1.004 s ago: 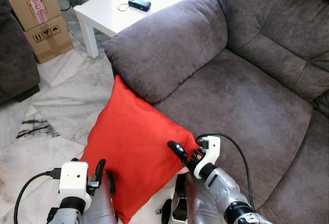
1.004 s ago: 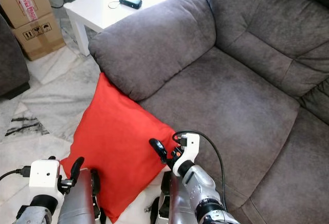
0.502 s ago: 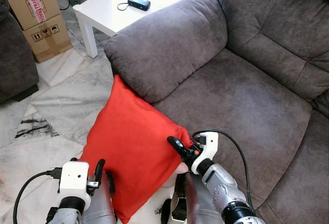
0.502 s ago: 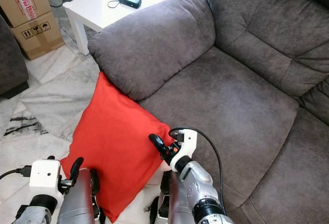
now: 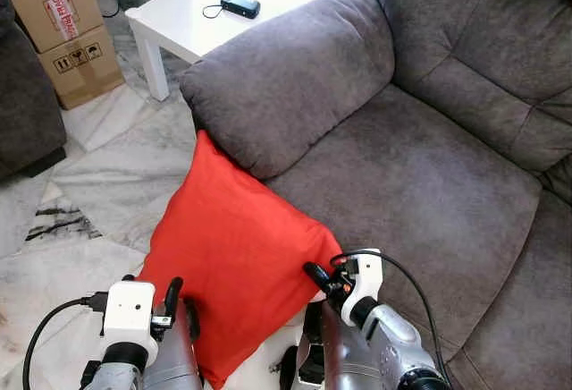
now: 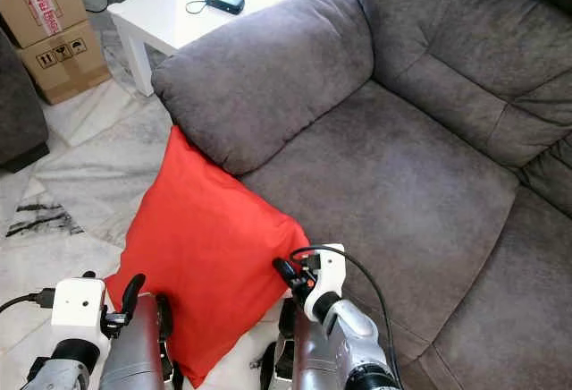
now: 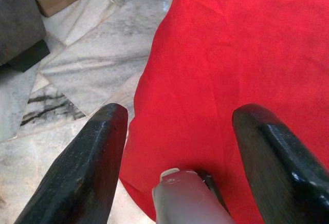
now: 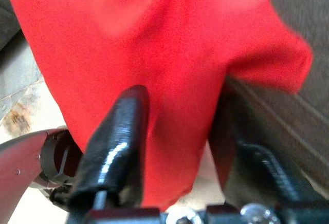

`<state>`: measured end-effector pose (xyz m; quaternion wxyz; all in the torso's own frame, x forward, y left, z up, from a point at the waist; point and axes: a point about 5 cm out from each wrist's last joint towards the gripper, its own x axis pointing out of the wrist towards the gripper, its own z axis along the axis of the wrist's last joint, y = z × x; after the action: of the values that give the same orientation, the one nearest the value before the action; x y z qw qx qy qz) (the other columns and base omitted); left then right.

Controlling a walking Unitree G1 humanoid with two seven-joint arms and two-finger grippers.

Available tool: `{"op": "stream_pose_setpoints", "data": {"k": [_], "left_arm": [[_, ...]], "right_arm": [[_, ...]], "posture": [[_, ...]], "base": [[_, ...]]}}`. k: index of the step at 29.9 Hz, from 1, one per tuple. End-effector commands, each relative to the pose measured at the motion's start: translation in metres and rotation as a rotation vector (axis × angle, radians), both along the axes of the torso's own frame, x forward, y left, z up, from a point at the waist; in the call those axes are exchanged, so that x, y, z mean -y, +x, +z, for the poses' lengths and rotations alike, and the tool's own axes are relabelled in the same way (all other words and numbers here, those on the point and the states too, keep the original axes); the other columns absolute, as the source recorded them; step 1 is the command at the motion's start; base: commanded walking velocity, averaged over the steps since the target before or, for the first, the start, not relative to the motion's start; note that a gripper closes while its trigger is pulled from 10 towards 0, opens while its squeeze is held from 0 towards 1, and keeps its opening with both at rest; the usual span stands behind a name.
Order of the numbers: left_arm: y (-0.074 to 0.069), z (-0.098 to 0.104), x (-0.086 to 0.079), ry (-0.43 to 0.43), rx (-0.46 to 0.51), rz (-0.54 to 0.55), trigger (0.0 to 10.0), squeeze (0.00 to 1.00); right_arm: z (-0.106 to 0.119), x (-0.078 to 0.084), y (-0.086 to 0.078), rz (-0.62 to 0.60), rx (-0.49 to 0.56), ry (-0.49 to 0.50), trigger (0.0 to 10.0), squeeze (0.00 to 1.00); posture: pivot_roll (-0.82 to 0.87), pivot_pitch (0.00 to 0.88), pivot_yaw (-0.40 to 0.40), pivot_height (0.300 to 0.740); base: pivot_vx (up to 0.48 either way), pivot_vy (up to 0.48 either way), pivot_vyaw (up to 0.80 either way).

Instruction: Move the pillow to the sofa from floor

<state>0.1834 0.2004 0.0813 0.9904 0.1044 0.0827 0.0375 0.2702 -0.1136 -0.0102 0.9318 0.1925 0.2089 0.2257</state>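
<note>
A red square pillow [image 5: 232,256] stands on one corner on the marble floor [image 5: 116,175], leaning against the front of the grey sofa [image 5: 402,166] below its armrest [image 5: 286,77]. My left gripper [image 5: 181,303] is open at the pillow's lower left edge; in the left wrist view its fingers [image 7: 97,152] spread wide in front of the red cloth. My right gripper [image 5: 320,278] is open at the pillow's right corner, by the sofa front. In the right wrist view [image 8: 180,100] the pillow's edge lies between its two fingers.
A white low table [image 5: 206,14] with a small black device [image 5: 240,4] stands behind the armrest. Stacked cardboard boxes [image 5: 67,32] sit at the far left, beside a second dark sofa [image 5: 27,113]. The grey sofa's seat cushion is bare.
My right gripper has dropped lower and slightly right along the pillow's right corner. The left gripper and the pillow have stayed put.
</note>
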Motion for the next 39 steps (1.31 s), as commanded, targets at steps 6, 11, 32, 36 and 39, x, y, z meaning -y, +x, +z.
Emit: {"op": "stream_pose_setpoints", "data": {"k": [6, 11, 32, 36, 39], "left_arm": [[-0.005, -0.002, 0.003, 0.006, -0.018, -0.008, 10.0, 0.00], [-0.005, -0.002, 0.004, 0.003, -0.015, -0.002, 10.0, 0.00], [0.000, -0.003, 0.000, 0.010, -0.006, 0.017, 10.0, 0.00], [0.002, -0.003, -0.002, 0.015, 0.000, 0.023, 10.0, 0.00], [0.003, -0.006, -0.003, 0.018, -0.001, 0.028, 10.0, 0.00]], "right_arm": [[-0.013, 0.010, -0.012, -0.049, -0.069, 0.008, 0.0, 0.00], [-0.013, 0.011, -0.010, -0.059, -0.073, 0.024, 0.0, 0.00], [0.008, 0.004, 0.010, -0.098, -0.024, 0.157, 0.0, 0.00], [0.009, 0.003, 0.012, -0.125, -0.030, 0.169, 0.0, 0.00], [0.006, 0.003, 0.011, -0.129, -0.044, 0.162, 0.0, 0.00]], "posture": [[0.19, 0.290, -0.217, 0.603], [0.19, 0.293, -0.221, 0.603], [0.23, 0.264, -0.228, 0.603], [0.24, 0.241, -0.230, 0.603], [0.25, 0.202, -0.235, 0.603]], "base": [[0.000, 0.000, 0.00], [0.000, 0.000, 0.00], [0.000, 0.000, 0.00], [0.000, 0.000, 0.00], [0.000, 0.000, 0.00]]}}
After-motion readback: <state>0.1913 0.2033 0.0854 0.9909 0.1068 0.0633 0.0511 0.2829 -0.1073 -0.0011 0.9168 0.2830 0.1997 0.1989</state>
